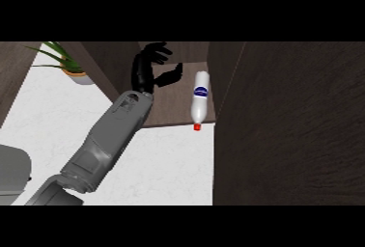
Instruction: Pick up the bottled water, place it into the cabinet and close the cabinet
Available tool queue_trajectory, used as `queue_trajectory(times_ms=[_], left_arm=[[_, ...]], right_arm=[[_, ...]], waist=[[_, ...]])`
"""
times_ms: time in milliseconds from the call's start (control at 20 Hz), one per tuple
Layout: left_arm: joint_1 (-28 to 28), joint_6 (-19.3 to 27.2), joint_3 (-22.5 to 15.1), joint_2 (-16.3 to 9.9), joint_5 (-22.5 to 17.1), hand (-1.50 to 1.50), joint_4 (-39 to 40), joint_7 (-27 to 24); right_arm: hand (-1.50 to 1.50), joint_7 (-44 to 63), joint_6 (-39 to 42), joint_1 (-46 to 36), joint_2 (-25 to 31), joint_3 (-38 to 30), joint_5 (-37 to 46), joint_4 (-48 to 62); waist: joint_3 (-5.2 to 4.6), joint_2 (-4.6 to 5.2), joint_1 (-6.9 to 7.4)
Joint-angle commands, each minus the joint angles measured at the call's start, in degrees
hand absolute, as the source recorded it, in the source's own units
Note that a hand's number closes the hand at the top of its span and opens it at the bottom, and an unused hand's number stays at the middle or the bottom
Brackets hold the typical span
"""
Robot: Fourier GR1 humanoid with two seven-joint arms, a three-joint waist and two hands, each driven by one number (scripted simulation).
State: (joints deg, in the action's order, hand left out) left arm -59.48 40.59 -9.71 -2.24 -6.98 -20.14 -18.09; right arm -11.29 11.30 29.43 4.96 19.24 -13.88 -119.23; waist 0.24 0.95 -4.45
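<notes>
Fingers [158,52] of the one visible hand [153,67] are spread open and hold nothing, just beside the bottled water [200,99]. The bottle lies inside the cabinet [167,108] on its shelf, red cap over the shelf's front edge. A potted plant [68,65] stands on the white bench [171,164], past the cabinet's far side from the bottle.

Potted plant [68,65], far left: partly hidden behind cabinet wall. Cabinet door [292,125], right: cut off by picture's edge. Bottle label [201,90]: print too small to read.
</notes>
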Motion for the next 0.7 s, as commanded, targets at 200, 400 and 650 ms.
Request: queue_trajectory(times_ms=[200,400,650], left_arm=[[-1.57,-2.61,3.19,-3.12,-0.08,-1.5,8.87,-4.65],[-1.95,-1.25,4.72,-2.29,-0.79,-1.5,10.34,-6.63],[-2.76,-7.26,7.35,-4.88,-2.81,-1.5,9.06,-10.2]], right_arm=[[-1.5,1.61,-1.41,-0.28,-0.28,-0.12,-0.15,-1.67],[-1.5,-2.33,2.08,1.83,1.04,1.33,0.12,-0.05],[-1.5,-2.42,1.81,3.96,2.21,0.43,0.37,-1.37]], waist=[[-0.33,0.53,0.6],[-0.31,0.64,-0.07],[-0.34,0.4,0.38]])
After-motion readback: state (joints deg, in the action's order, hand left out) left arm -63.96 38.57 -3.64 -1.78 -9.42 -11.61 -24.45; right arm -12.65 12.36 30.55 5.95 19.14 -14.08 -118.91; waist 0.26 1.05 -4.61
